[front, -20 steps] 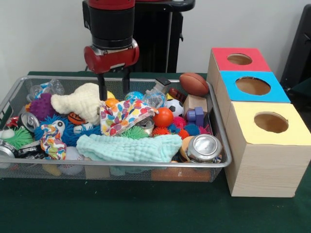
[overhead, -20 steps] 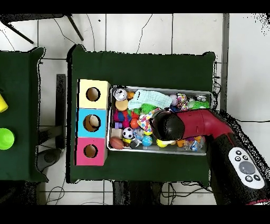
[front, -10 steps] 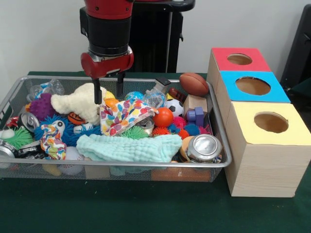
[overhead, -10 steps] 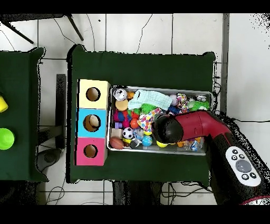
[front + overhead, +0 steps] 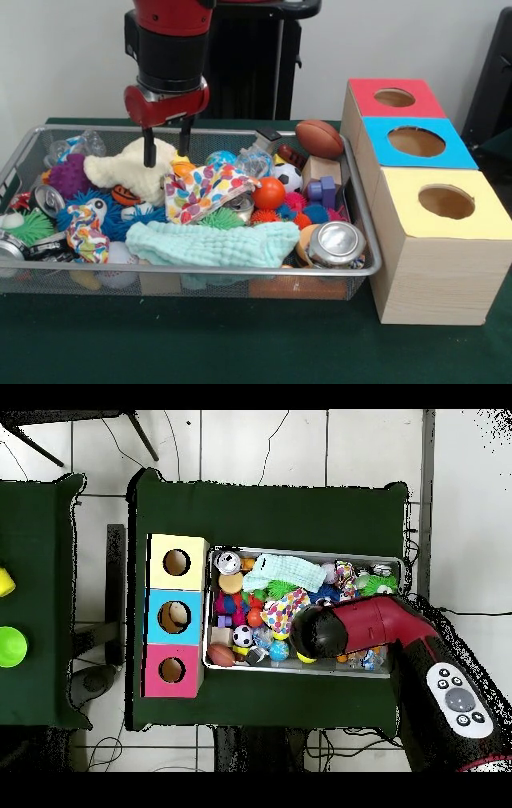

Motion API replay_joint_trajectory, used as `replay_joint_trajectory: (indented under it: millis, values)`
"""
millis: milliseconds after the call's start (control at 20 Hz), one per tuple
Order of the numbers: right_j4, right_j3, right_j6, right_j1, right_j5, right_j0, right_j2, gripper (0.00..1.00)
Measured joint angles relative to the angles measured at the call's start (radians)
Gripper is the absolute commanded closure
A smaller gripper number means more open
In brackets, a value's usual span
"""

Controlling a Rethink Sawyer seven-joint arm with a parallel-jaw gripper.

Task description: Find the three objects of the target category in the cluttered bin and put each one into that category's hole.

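Observation:
The silver wire-mesh bin (image 5: 200, 273) is full of clutter; it also shows in the overhead view (image 5: 300, 552). A small orange and black striped soft toy (image 5: 124, 194) lies half buried left of centre, under a cream knitted cloth (image 5: 128, 172). The other orange-tan toy animals are not clearly visible. My gripper (image 5: 166, 146) hangs open and empty just above the cream cloth's right end, above the striped toy. In the overhead view the arm (image 5: 360, 624) hides it. The red-ringed hole (image 5: 394, 98) is in the farthest box, and it shows in the overhead view (image 5: 172, 670).
Blue-ringed (image 5: 416, 142) and yellow-ringed (image 5: 446, 202) holes sit beside the red one. The bin holds a floral cloth (image 5: 204, 190), a mint cloth (image 5: 212, 242), an orange ball (image 5: 270, 193), a toy football (image 5: 319, 138), a silver can (image 5: 336, 242) and spiky balls.
The gripper has come down a little and moved left in the front view, from beside the floral cloth to over the cream cloth. It holds nothing.

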Motion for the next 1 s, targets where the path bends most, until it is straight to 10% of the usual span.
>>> replay_joint_trajectory:
  millis: [1000]
  values:
    - [-0.143,-0.012,0.000,0.117,0.014,0.002,-0.014,0.00]
